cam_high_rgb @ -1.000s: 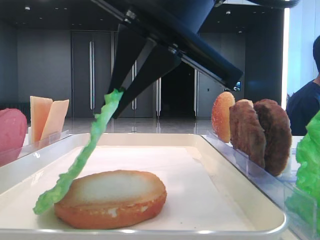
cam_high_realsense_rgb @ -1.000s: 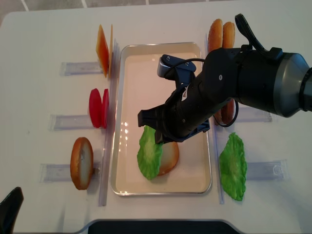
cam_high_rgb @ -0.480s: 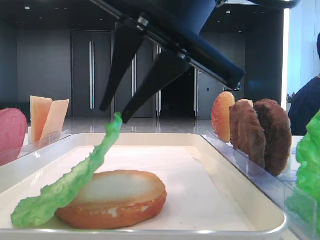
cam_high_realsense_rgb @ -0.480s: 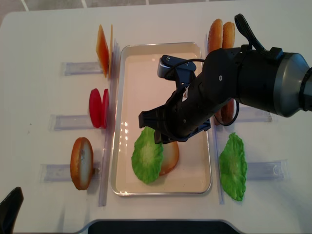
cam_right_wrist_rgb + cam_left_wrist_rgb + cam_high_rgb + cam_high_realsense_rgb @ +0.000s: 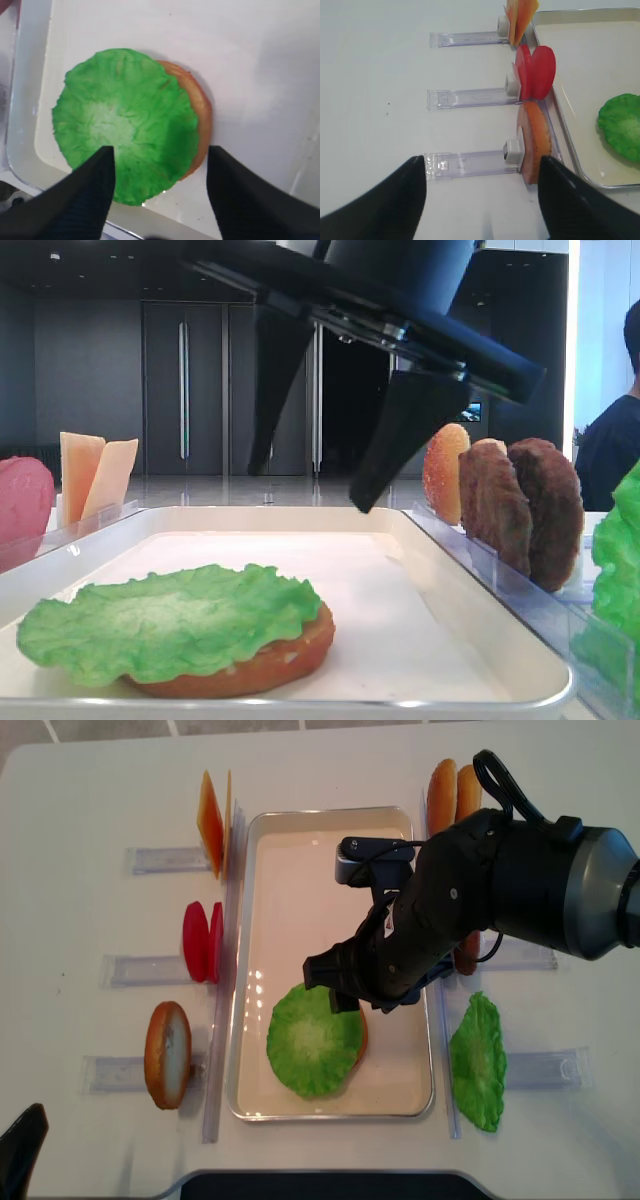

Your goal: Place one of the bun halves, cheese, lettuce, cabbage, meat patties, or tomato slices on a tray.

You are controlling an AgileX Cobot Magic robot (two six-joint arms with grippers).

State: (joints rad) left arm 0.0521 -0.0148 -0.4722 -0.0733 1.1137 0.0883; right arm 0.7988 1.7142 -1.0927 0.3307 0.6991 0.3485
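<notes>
Black right hand (image 5: pixel 348 999) hangs over the tray with its two fingers (image 5: pixel 87 197) spread wide, pinching nothing. Right under it the floppy bright green ruffled lettuce leaf (image 5: pixel 314 1040) lies flat on the round golden-brown bun half (image 5: pixel 200 120), covering most of it, near the front edge of the big off-white rectangular tray (image 5: pixel 300 830) mid-tabletop (image 5: pixel 90 800). Left hand (image 5: pixel 482 207) hovers well above the tabletop near its front left corner, dark fingers apart and empty, beside the clear plastic racks (image 5: pixel 470 162) holding another bun half (image 5: pixel 535 147) and pinkish-red tomato slices (image 5: pixel 537 72).
</notes>
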